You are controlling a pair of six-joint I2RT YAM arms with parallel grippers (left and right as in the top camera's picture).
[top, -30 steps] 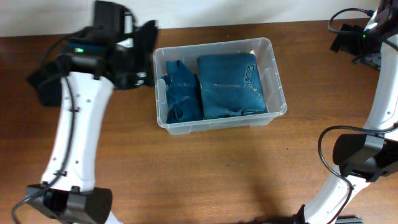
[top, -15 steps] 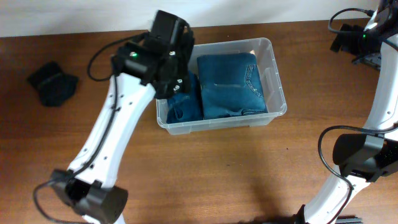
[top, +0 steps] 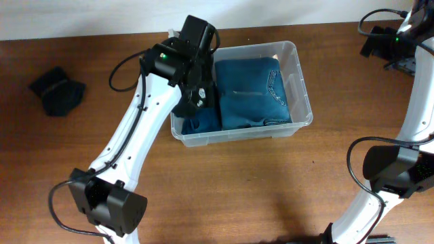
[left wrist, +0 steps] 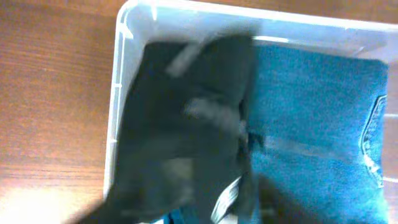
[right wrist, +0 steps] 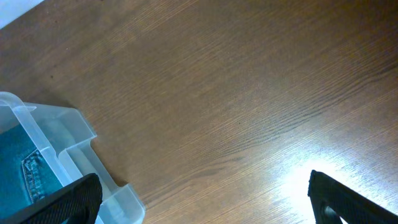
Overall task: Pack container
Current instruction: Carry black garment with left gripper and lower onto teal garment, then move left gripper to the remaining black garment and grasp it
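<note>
The container (top: 298, 68) is a clear plastic bin at the middle back of the table. A large folded pair of jeans (top: 254, 91) fills its right part, and a smaller folded denim piece (top: 203, 122) lies at its left. My left gripper (top: 198, 95) hangs over the left part. In the left wrist view a blurred black garment (left wrist: 180, 124) spreads over that side inside the container's rim (left wrist: 118, 93), beside the jeans (left wrist: 317, 124). The left gripper (left wrist: 199, 208) has its jaws apart around the garment's near end. My right gripper (right wrist: 202, 205) is open over bare wood, right of the container's corner (right wrist: 62, 124).
A second crumpled black cloth (top: 57, 90) lies on the table at the far left. The right arm's elbow is at the right edge, and its wrist with cables (top: 390, 41) is at the back right corner.
My left arm has swung right from beside the container to over its left half, carrying the black garment, and its jaws have parted. The right arm has not moved.
</note>
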